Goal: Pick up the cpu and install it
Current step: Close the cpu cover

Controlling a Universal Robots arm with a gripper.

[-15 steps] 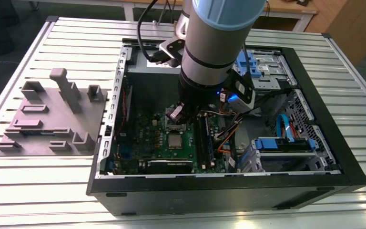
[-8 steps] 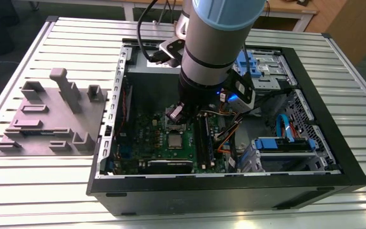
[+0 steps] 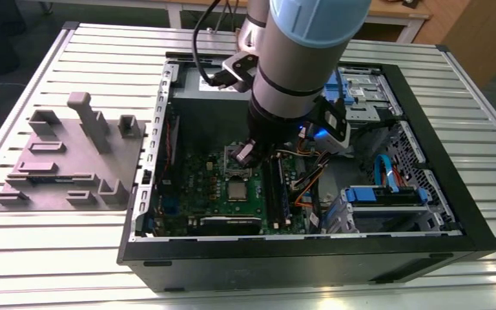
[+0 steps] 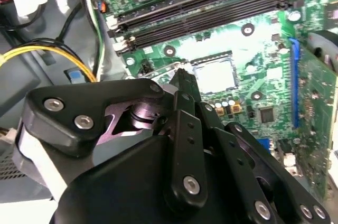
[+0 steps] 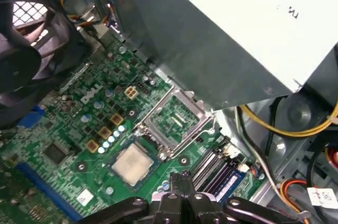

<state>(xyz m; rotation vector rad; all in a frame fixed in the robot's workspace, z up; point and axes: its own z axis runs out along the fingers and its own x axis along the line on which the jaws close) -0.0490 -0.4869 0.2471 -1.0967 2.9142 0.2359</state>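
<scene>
The cpu [image 3: 237, 189] lies flat in its socket on the green motherboard [image 3: 205, 206], silver top up; it also shows as the cpu [image 5: 133, 162] and the cpu [image 4: 215, 74] in both wrist views. The hinged metal frame [image 5: 177, 118] stands swung open right beside it. My gripper [image 3: 250, 158] hangs inside the computer case, a little above the board. Its fingertips are together with nothing between them, as the gripper [image 5: 183, 177] and the gripper [image 4: 182, 77] show. The tips hover near the socket's edge, on the side of the memory slots [image 5: 216, 168].
A large grey box with a white label [image 5: 237, 34] overhangs the board beside the socket. A black fan [image 5: 31, 39] sits on the other side. Yellow and orange cables [image 5: 296, 129] run nearby. Blue drive bays [image 3: 386, 194] fill the case's right. A grey fixture block [image 3: 75, 161] stands left of the case.
</scene>
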